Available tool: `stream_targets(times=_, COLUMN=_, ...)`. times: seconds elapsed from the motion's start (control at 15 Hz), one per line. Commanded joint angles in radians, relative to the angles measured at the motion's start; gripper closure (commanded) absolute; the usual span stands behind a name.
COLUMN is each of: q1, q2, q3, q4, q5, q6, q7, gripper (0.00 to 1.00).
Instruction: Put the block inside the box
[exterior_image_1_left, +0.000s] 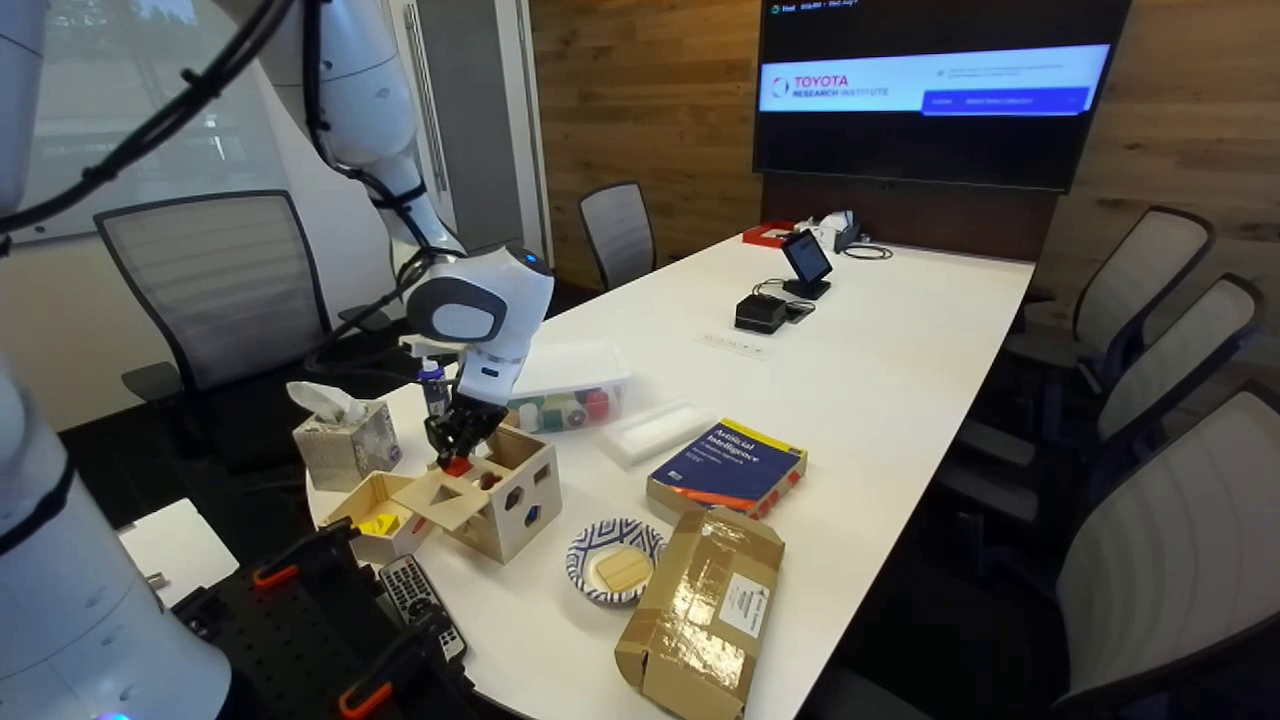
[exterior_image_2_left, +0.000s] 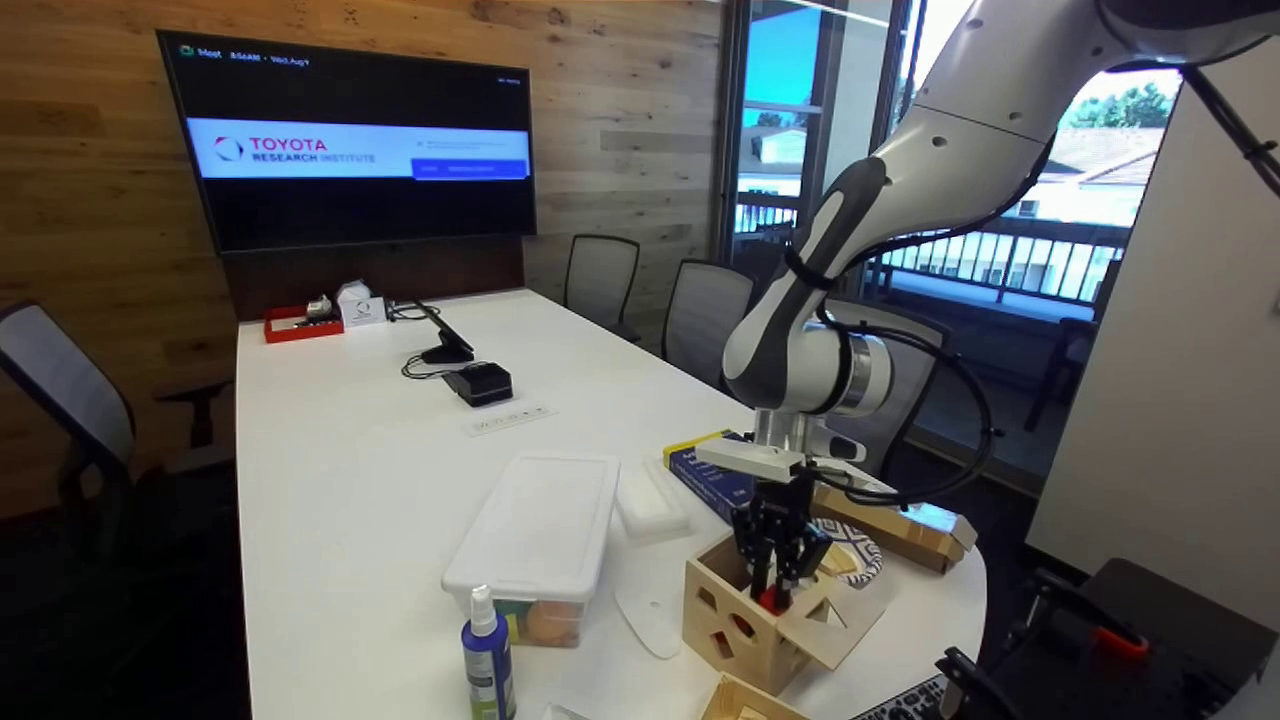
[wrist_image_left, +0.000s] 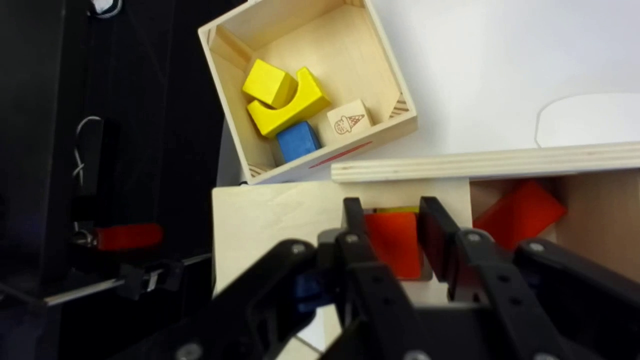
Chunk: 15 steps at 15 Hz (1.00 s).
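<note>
The box (exterior_image_1_left: 515, 535) is a light wood cube with shaped holes, standing on the table; it also shows in an exterior view (exterior_image_2_left: 765, 660). Its lid (wrist_image_left: 270, 215) is slid partly off, baring part of the inside. A red block (wrist_image_left: 395, 245) sits at a square hole in the lid, its top showing above the lid in both exterior views. My gripper (wrist_image_left: 390, 205) has its fingers close on both sides of this block. Whether they press on it cannot be told. Another red block (wrist_image_left: 520, 212) lies inside the box.
A small wood tray (wrist_image_left: 340, 55) with yellow, blue and plain blocks stands beside the box. A tissue box (exterior_image_1_left: 345, 445), spray bottle (exterior_image_2_left: 488, 660), lidded plastic bin (exterior_image_2_left: 540, 520), patterned bowl (exterior_image_1_left: 580, 560), book (exterior_image_1_left: 735, 465), cardboard package (exterior_image_1_left: 690, 610) and remote (exterior_image_1_left: 415, 595) are around it.
</note>
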Motion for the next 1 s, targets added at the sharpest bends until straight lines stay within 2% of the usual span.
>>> stream_targets(times=0.0, q1=0.048, q2=0.080, q3=-0.015, q4=0.033, q5=-0.020, q6=0.059, q7=0.048, gripper=0.86)
stream_targets(times=0.07, q1=0.048, q2=0.076, q3=-0.012, q4=0.031, q5=-0.020, q6=0.061, q7=0.051, gripper=0.43)
stream_targets(times=0.2, q1=0.049, q2=0.077, q3=-0.008, q4=0.024, q5=-0.014, q6=0.083, q7=0.044, gripper=0.45)
stream_targets(times=0.6, q1=0.079, q2=0.062, q3=0.003, q4=-0.024, q5=-0.005, q6=0.139, q7=0.051, gripper=0.03)
stream_targets(times=0.93, q1=0.115, q2=-0.017, q3=0.008, q4=-0.103, q5=-0.012, q6=0.209, q7=0.082, gripper=0.00)
